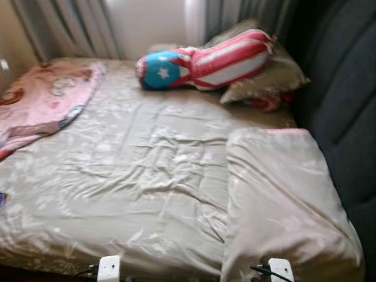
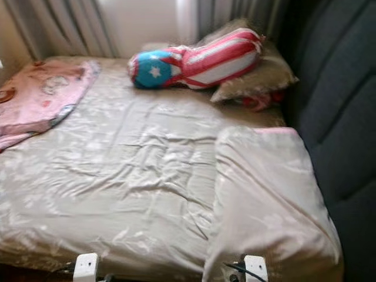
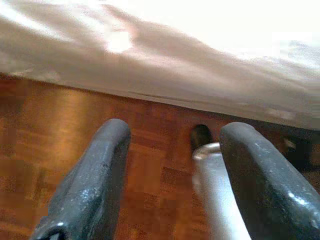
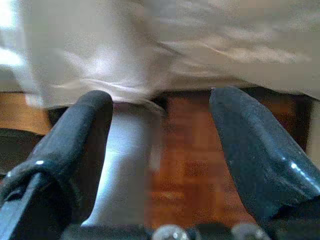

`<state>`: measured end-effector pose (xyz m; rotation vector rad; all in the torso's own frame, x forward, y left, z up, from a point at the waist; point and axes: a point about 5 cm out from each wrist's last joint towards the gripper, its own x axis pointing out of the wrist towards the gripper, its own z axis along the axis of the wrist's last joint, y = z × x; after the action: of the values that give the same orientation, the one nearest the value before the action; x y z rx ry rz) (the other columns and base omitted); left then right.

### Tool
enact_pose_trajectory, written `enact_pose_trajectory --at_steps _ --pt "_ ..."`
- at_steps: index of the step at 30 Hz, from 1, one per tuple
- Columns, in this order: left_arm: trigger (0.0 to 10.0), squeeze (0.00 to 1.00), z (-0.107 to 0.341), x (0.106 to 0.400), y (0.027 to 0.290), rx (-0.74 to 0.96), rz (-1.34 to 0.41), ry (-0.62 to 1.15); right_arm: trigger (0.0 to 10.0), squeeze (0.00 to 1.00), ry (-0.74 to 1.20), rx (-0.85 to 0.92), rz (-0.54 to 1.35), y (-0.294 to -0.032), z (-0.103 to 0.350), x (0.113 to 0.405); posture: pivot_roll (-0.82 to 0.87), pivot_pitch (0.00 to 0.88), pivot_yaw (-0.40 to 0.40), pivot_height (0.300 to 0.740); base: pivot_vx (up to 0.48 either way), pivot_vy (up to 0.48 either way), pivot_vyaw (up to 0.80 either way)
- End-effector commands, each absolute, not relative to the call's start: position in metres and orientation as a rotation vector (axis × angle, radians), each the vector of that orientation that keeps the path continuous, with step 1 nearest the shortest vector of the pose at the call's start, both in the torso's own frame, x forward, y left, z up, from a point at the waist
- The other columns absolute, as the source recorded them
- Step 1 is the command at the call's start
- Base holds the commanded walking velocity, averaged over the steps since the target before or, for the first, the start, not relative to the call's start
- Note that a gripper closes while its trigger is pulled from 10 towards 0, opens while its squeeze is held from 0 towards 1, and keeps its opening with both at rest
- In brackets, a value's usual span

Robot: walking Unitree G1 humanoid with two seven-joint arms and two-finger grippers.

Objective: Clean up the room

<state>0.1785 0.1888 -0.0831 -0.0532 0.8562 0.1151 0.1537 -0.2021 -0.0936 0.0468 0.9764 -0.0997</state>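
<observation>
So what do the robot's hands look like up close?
Each hand is a pincer with two long, chunky black fingers, rounded at the tips and a bit shiny. The left gripper and the right gripper look alike. From the head, two small white blocks with thin black cables peek up at the bottom edge, in front of the bed.

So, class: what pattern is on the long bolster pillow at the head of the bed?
The bolster has red and white stripes, with a white star on its blue end; clearest in the left eye view.
</observation>
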Motion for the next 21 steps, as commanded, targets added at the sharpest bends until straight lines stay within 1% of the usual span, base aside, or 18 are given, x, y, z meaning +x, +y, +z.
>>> enact_pose_trajectory --at_steps 1,21 --pt "10.0 0.00 -0.0854 0.1717 0.1968 -0.040 0.132 0.880 10.0 0.00 0.978 0.054 -0.091 -0.1979 -0.0941 0.1540 -0.11 0.139 0.034 0.740 0.000 0.401 0.00" --pt "10.0 0.00 -0.0849 0.1713 0.2001 -0.039 0.136 0.877 10.0 0.00 0.986 0.050 -0.069 -0.1955 -0.0951 0.1523 -0.11 0.149 0.039 0.740 0.000 0.403 0.00"
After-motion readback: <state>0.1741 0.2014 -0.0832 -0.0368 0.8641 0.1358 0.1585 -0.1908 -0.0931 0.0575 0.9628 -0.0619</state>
